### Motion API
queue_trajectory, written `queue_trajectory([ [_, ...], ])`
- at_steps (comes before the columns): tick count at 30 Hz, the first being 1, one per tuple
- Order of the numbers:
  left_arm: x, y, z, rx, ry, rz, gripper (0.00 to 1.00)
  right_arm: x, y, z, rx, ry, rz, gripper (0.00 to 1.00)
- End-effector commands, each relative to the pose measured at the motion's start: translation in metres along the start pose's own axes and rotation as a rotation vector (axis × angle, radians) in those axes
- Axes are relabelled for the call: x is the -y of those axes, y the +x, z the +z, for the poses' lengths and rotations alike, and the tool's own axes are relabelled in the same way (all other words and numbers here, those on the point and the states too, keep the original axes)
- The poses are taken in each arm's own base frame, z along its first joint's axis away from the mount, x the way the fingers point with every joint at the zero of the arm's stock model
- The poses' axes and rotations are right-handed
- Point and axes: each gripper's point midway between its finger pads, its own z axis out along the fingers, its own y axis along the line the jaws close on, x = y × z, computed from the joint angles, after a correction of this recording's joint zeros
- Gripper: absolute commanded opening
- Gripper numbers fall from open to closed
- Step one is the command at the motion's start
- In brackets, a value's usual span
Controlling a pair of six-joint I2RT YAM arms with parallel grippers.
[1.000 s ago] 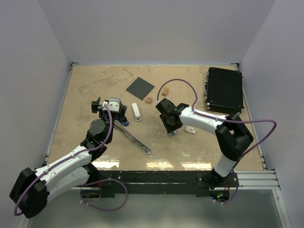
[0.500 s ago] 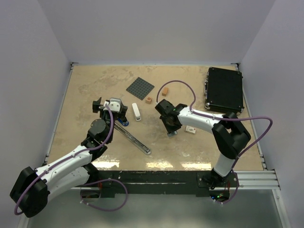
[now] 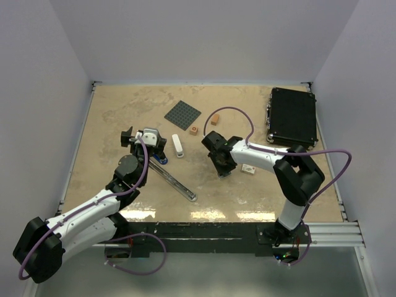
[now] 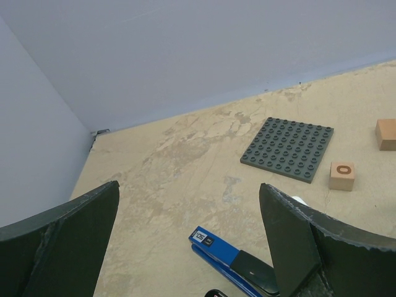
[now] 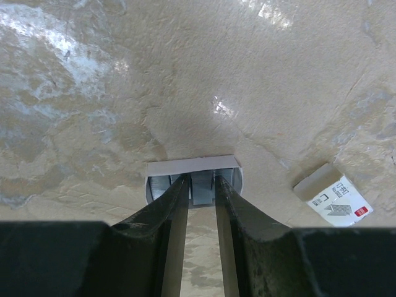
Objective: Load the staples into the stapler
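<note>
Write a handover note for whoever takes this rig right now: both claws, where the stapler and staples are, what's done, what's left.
Left claw: open, empty, hovering over the stapler.
Right claw: lowered, part open around the staples sitting in their small tray.
Staple box: lies flat beside the tray, untouched.
Done: the stapler appears swung open.
Left: grip the staples, lift them out, carry them to the stapler, seat them, close it.
</note>
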Motion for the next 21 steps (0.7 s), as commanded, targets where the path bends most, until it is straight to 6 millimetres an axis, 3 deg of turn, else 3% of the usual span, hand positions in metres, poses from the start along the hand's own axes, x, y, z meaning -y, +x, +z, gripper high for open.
queue_trajectory([
  [1,-0.001,-0.014,0.003,0.044,-0.005,-0.052,1.00,-0.005,0.006,0.007,-0.016,-0.002,-0.020,0.29],
  [10,0.001,-0.014,0.004,0.044,0.003,-0.055,1.00,-0.012,0.008,0.006,-0.022,-0.019,-0.043,0.29],
  [12,0.001,-0.014,0.004,0.044,0.003,-0.053,1.00,-0.009,0.007,0.005,-0.016,-0.005,-0.043,0.24],
  [14,0.001,-0.014,0.004,0.045,0.005,-0.053,1.00,-0.008,0.004,0.000,-0.002,-0.006,-0.035,0.13],
  [21,0.001,-0.015,0.003,0.045,0.005,-0.056,1.00,-0.007,-0.011,-0.018,0.048,-0.015,-0.027,0.06],
])
